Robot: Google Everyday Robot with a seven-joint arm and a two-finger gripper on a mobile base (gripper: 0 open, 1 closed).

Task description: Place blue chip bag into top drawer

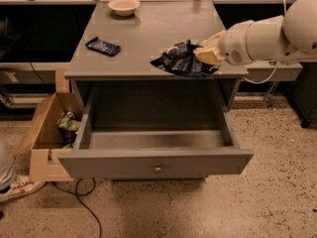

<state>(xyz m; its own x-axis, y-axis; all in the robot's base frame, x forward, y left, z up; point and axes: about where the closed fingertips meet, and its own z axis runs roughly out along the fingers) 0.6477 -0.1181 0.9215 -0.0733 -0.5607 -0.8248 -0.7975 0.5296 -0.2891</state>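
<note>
The blue chip bag [179, 59] is crumpled dark blue foil with pale markings. It hangs over the front right edge of the cabinet top, just behind the open top drawer [154, 161]. My gripper [205, 53] is shut on the bag's right side, its cream fingers [210, 49] pinching it. The white arm reaches in from the right. The drawer is pulled out wide, its inside bare grey, with a small round knob [158, 169] on the front panel.
A dark calculator-like device [102, 46] and a pale bowl [123, 6] lie on the cabinet top [148, 29]. An open cardboard box [47, 128] with green packets stands left of the drawer. A black cable [81, 200] runs on the speckled floor.
</note>
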